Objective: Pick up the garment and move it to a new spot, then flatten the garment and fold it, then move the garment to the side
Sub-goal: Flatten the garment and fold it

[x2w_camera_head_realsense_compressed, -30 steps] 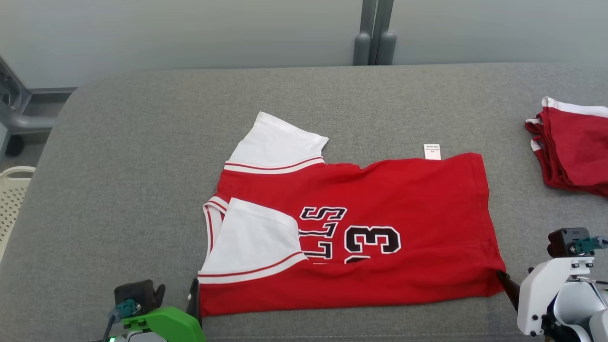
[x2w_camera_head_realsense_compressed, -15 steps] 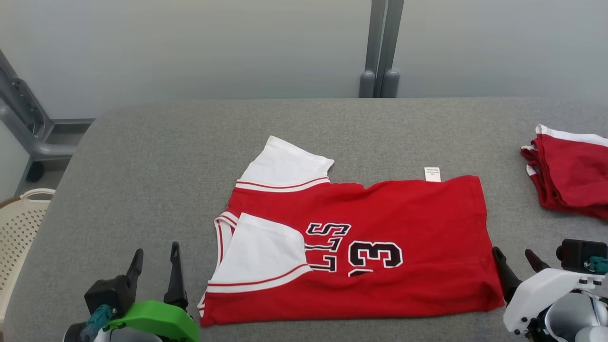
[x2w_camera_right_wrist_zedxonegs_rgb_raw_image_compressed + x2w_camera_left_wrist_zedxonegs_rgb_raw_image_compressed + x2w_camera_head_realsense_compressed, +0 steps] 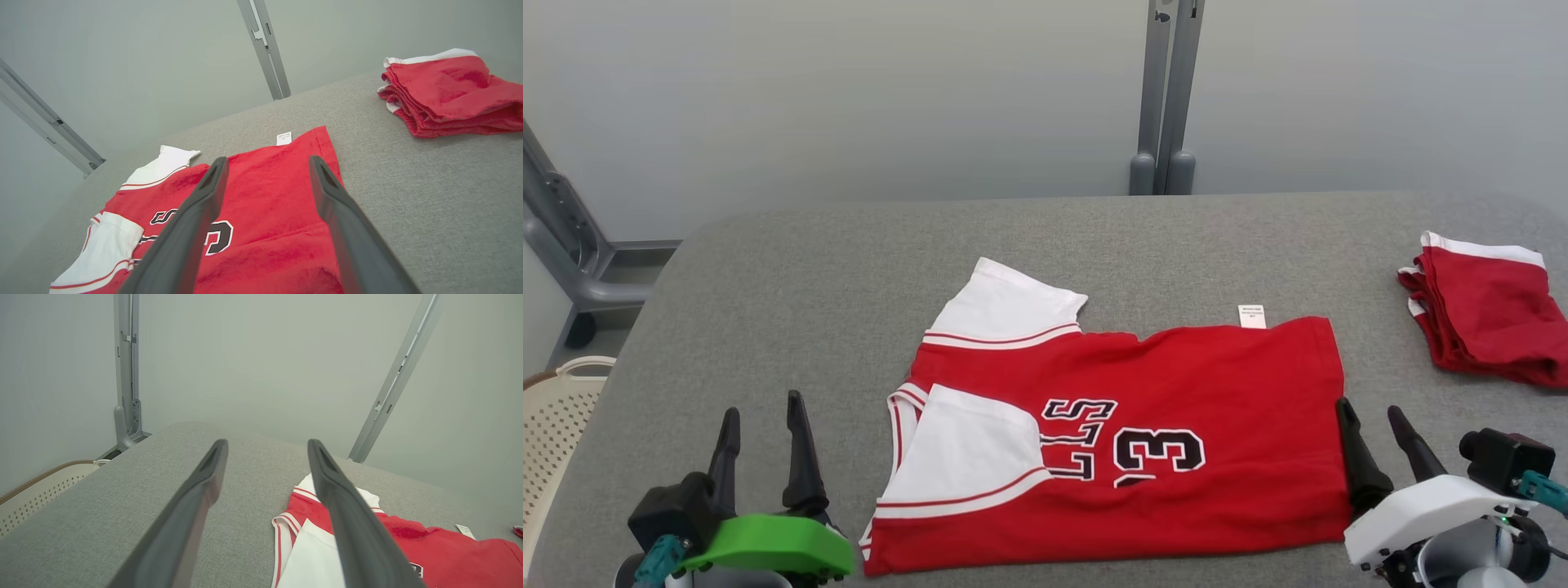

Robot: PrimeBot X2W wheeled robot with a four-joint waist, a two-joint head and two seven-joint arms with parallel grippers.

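Item 1. Left gripper [image 3: 761, 407]: nearest the camera at the lower left of the head view. Its fingers pointed away from the robot with the jaws spread wide and nothing between them. It stood over bare cloth just left of the garment's collar end, apart from it. In the left wrist view the left gripper [image 3: 267, 443] showed the same wide, empty gap.

Item 2. Right gripper [image 3: 1369, 407]: at the lower right, jaws likewise fully parted and holding nothing. Its inner finger stood at the garment's hem edge; contact could not be told. In the right wrist view the right gripper [image 3: 265, 161] looked out over the red body of the shirt.

Item 3. Garment [image 3: 1217, 376]: a red jersey with white sleeves and black lettering. It lay flat across the middle of the table between the two grippers, collar toward the left and hem toward the right. The near sleeve was folded in over the chest and the far sleeve spread outward. A small white label [image 3: 1252, 316] stuck out at its far edge.

Item 4. Table [image 3: 809, 286]: covered in grey fabric.

Item 5. Folded red stack [image 3: 1486, 314]: at the far right of the table, well apart from the garment.

Item 6. Basket [image 3: 556, 408]: cream, perforated, beyond the table's left edge.

Item 7. Grey post [image 3: 1164, 98]: upright behind the table against a pale wall.
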